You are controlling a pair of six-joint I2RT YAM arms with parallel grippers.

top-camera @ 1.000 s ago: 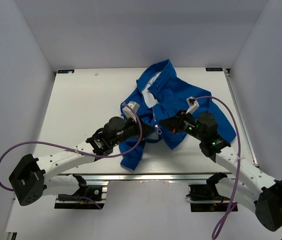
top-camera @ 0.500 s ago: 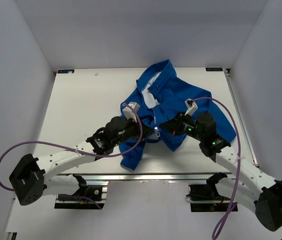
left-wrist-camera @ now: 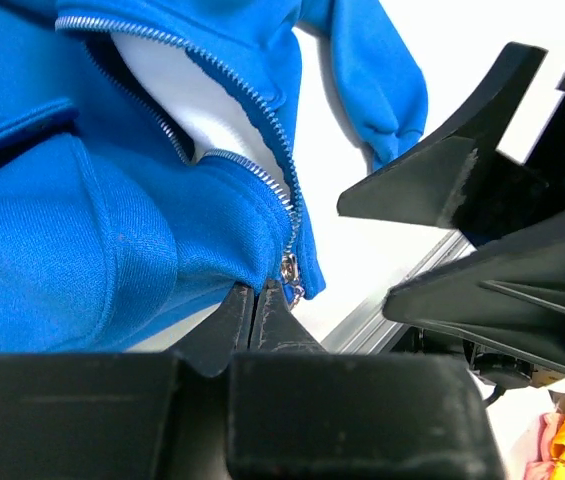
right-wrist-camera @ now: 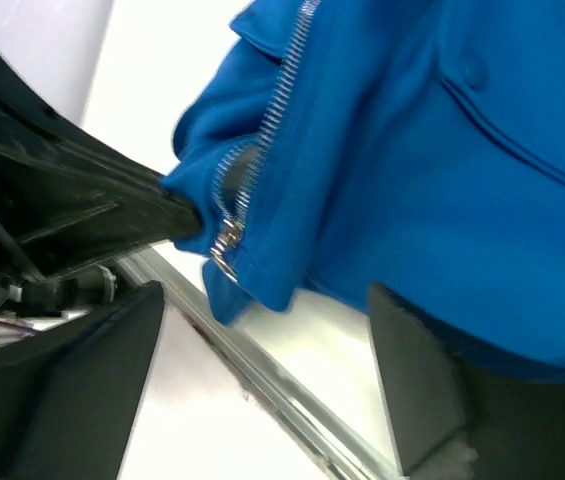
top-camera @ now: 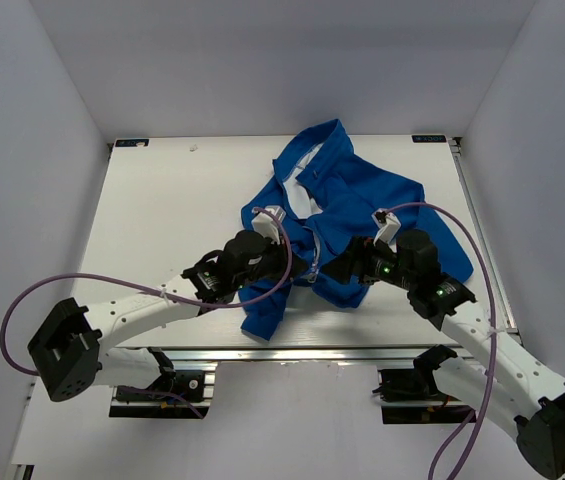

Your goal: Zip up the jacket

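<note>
From above, the jacket (top-camera: 362, 195) lies rumpled at the centre and upper right of the worktop (top-camera: 162, 200), collar towards the top of the frame and its front open. Both my arms meet at its lower hem, my left claw (top-camera: 292, 262) on the left of the zip's foot and my right claw (top-camera: 334, 268) just beside it on the right. I judge this is so that one can anchor the cloth while the other works the zip. In my left wrist view, the left claw (left-wrist-camera: 254, 292) sits low in the frame, pinched tight on the hem right beneath the zipper slider (left-wrist-camera: 288, 268). That holds the bottom taut; above it the teeth part around the white lining (left-wrist-camera: 187, 100). My right claw (left-wrist-camera: 367, 255) looms at the right edge, its fingers spread. In my right wrist view, the right claw (right-wrist-camera: 264, 290) is wide apart and grips nothing, with the hem corner hanging between its fingers. The slider dangles at centre left, where the left claw (right-wrist-camera: 187, 215) bites the cloth. At the upper right a flap pocket (right-wrist-camera: 522, 130) lies buttoned flat; I cannot tell what, if anything, is inside.
</note>
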